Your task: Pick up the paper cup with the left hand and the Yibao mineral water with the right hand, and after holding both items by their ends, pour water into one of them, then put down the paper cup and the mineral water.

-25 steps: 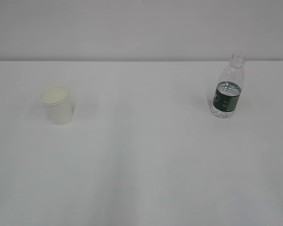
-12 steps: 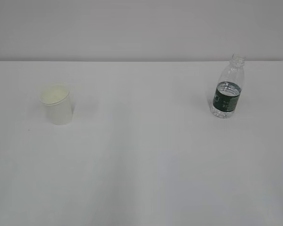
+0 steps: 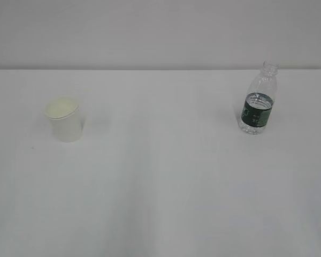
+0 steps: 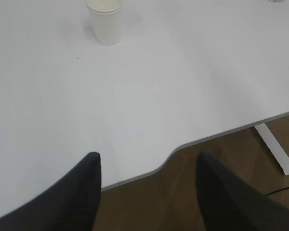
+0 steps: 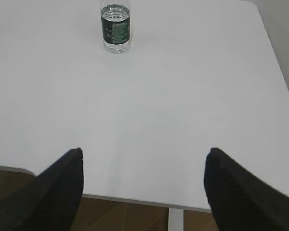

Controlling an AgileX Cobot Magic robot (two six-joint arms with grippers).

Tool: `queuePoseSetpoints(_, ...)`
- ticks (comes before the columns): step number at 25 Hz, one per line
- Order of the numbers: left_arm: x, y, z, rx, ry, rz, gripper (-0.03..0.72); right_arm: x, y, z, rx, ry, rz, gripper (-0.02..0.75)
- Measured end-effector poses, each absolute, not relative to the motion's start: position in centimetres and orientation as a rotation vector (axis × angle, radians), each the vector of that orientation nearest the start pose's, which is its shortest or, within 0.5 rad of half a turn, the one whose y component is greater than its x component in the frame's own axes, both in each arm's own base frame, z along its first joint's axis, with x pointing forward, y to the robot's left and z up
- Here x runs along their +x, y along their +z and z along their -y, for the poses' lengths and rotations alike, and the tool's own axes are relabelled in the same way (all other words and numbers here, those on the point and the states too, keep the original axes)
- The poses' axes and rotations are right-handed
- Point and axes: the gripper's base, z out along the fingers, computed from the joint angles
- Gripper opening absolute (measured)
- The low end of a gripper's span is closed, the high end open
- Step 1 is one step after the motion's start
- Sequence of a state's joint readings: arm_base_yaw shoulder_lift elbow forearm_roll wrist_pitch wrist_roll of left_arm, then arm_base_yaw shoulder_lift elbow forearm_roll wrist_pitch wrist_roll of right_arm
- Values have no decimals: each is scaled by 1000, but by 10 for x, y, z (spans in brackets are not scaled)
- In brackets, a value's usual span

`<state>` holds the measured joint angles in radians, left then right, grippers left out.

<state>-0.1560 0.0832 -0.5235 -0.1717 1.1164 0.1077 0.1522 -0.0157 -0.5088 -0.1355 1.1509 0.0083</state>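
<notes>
Exterior view: white bench (image 3: 160, 182), grey wall behind. Cup (image 3: 64, 118) stands upright toward 9 o'clock of the frame, rim up, pale cream inside visible. Bottle (image 3: 258, 99) stands upright toward 3 o'clock, uncapped, green label band around its middle, some water in the lower part. The two are well apart, with bare bench between them. Neither arm shows in this view.

Left wrist view: left pincer (image 4: 147, 166) is spread wide, two black fingers (image 4: 82, 190) at the bottom edge with nothing between them. It hangs over the near edge of the bench, brown floor (image 4: 183, 197) showing beyond that edge. Cup sits at 12 o'clock, slightly left of the pincer's centre line, well apart from the fingertips, free of any contact. A white bench foot (image 4: 274, 149) shows at 3 o'clock.

Right wrist view: right pincer (image 5: 143, 156) likewise spread wide and empty, fingers (image 5: 62, 187) at the bottom corners, over the near bench edge. Bottle at 12 o'clock, left of centre, upright, well apart from the fingertips, untouched. The neck is cut off by the top of the frame.
</notes>
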Motion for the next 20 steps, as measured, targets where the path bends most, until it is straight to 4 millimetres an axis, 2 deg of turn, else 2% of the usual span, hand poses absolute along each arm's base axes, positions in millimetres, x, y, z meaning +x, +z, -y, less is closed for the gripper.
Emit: queuePoseSetpoints(20, 0, 281, 14, 291, -238, -2136, 404, -11, 273, 13, -137, -68, -2096, 590)
